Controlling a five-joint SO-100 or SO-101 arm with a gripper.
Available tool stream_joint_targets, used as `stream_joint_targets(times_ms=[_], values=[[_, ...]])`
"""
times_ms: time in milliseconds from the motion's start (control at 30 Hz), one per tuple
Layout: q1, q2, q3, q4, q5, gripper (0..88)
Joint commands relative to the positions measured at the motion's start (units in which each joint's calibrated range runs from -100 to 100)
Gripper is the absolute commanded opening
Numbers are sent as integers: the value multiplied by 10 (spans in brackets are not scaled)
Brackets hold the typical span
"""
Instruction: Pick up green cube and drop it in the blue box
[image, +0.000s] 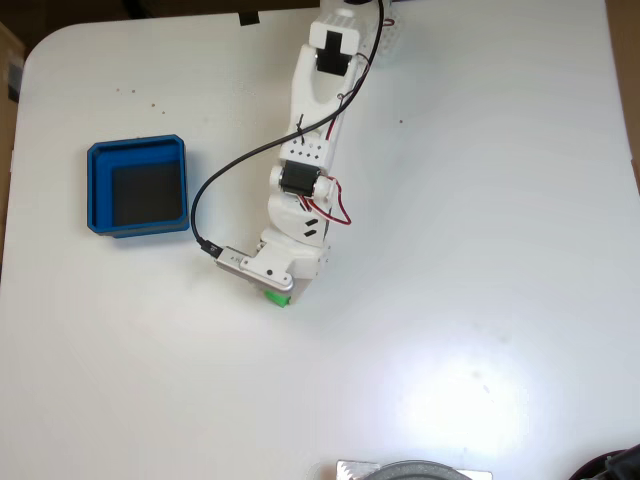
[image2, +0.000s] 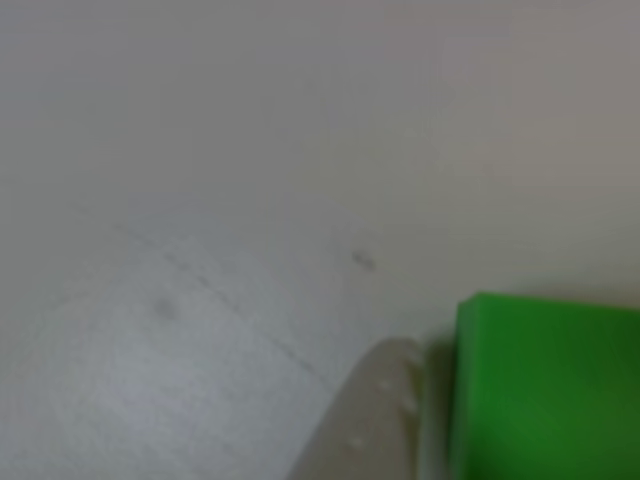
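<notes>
Spreading white, the surface carries the blue box near its left edge. Mid-surface, the hand covers the green cube; one finger beside it, grip unclear.

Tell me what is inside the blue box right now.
The square blue box with thick walls shows only its bare dark floor in the fixed view. The small bright green cube sits apart, mostly covered by the arm's tool.
</notes>
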Motion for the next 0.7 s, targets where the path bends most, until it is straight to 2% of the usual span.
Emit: stream_joint_targets(times_ms=[0, 467, 533, 667], values=[[0, -12, -39, -9, 1, 340], [-2, -10, -39, -9, -1, 334], [-1, -10, -39, -9, -1, 314], [1, -11, -39, -9, -1, 220]])
